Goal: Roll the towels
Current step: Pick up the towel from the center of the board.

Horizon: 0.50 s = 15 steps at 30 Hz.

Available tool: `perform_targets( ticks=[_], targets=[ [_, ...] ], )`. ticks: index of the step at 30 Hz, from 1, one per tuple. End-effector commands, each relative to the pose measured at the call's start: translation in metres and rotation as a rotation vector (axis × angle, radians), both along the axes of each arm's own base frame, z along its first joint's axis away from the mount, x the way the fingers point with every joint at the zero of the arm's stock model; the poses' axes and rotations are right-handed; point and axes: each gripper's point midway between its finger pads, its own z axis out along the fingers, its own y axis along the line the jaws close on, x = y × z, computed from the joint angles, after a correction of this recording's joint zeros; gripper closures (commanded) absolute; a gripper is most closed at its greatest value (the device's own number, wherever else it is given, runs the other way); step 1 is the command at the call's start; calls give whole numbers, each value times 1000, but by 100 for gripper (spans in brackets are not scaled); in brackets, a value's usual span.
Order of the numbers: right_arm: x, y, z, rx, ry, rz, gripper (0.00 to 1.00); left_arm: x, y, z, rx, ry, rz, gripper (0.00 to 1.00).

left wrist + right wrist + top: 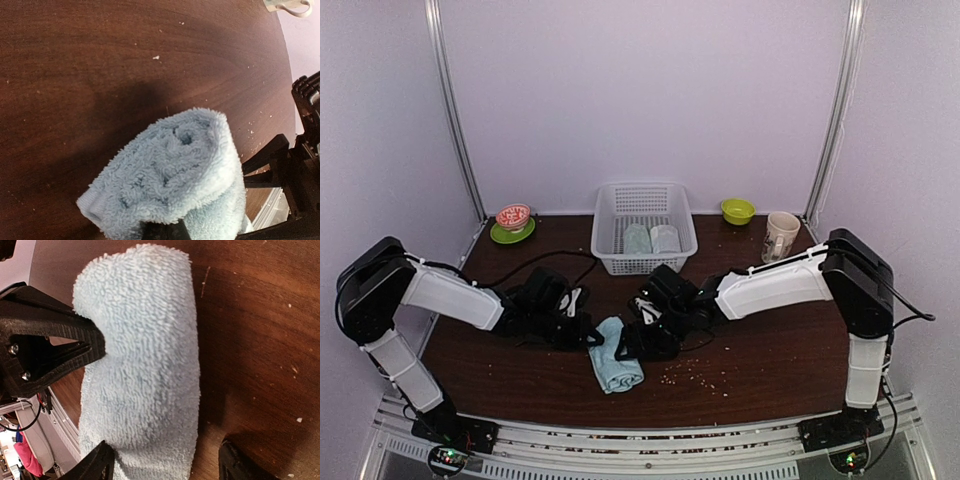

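The light blue towel (616,366) lay rolled on the table (760,350) in front of the basket (605,215) holding two rolled towels (637,238), so little seemed left, the left gripper (590,338) shut against it, the right gripper (167,465) spread wide, holding nothing.

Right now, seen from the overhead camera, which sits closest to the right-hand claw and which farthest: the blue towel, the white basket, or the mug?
1. light blue towel: right at the right gripper, just to its left, near the table's front.
2. white basket: behind it, at the back middle.
3. mug: far back, on the right.
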Motion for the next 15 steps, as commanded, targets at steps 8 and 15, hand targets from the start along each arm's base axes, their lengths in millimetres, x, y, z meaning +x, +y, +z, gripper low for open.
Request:
perform_targets(
  ticks=[8,15],
  targets=[
    [-18,32,-12,26,75,37,28,-20,37,-45,147,92,50,100],
    [8,19,14,110,44,-97,26,-23,40,-48,148,99,52,100]
  ],
)
